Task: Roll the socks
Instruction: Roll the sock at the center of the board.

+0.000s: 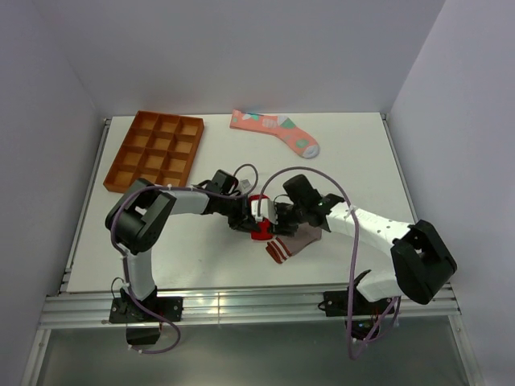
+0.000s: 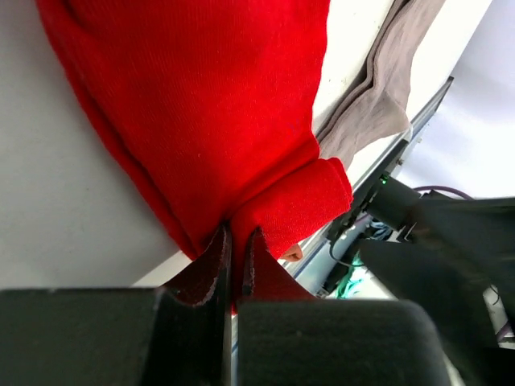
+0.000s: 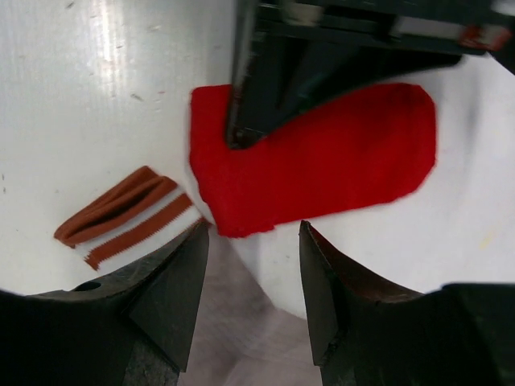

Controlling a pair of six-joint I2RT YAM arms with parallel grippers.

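The red sock (image 3: 322, 161) lies flat on the white table (image 1: 161, 249), one end folded over. My left gripper (image 2: 238, 237) is shut on that fold; in the top view it (image 1: 254, 215) sits over the red sock (image 1: 260, 233). My right gripper (image 3: 253, 233) stands open just off the red sock's edge, above the grey-brown sock (image 3: 241, 322), whose striped cuff (image 3: 129, 213) pokes out to the left. Nothing is between the right fingers. The grey-brown sock (image 1: 296, 244) lies beside the red one. The salmon-pink sock (image 1: 273, 129) rests alone at the far edge.
An orange compartment tray (image 1: 157, 149) sits at the far left of the table. Grey walls close in the table on three sides. The two arms nearly meet at the table's middle, with the right arm (image 2: 434, 241) close to the left gripper.
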